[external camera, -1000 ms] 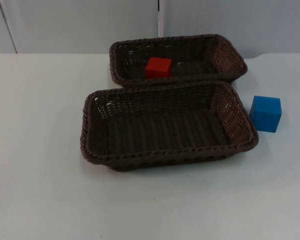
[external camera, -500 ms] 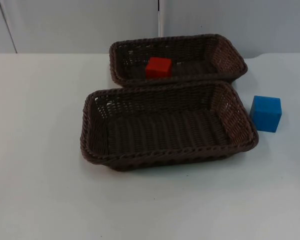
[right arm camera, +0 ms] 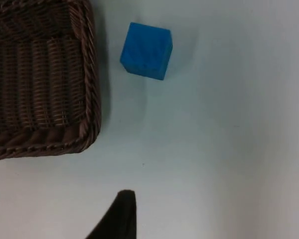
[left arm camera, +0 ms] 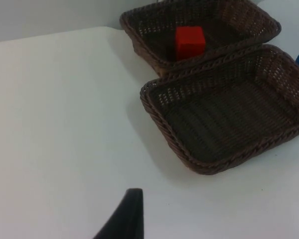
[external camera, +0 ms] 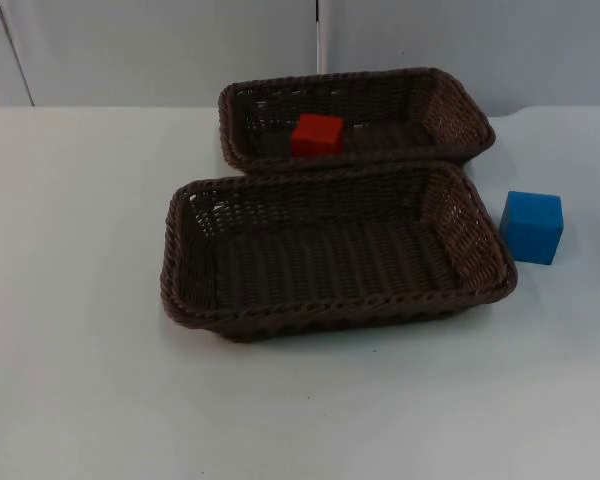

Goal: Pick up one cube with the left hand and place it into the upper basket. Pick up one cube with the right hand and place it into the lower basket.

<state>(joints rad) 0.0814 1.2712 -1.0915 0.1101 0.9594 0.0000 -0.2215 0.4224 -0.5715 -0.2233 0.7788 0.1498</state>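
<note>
Your red cube (external camera: 317, 134) sits in the upper basket (external camera: 458, 112), the blue cube (external camera: 531, 227) rests on the table (external camera: 80, 300) just right of the lower basket (external camera: 180, 270), and whether either pincer is spread, you cannot tell.

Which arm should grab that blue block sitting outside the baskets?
The right. The blue cube lies on the table to the right of the lower basket, and the right arm's wrist camera looks straight onto it.
</note>
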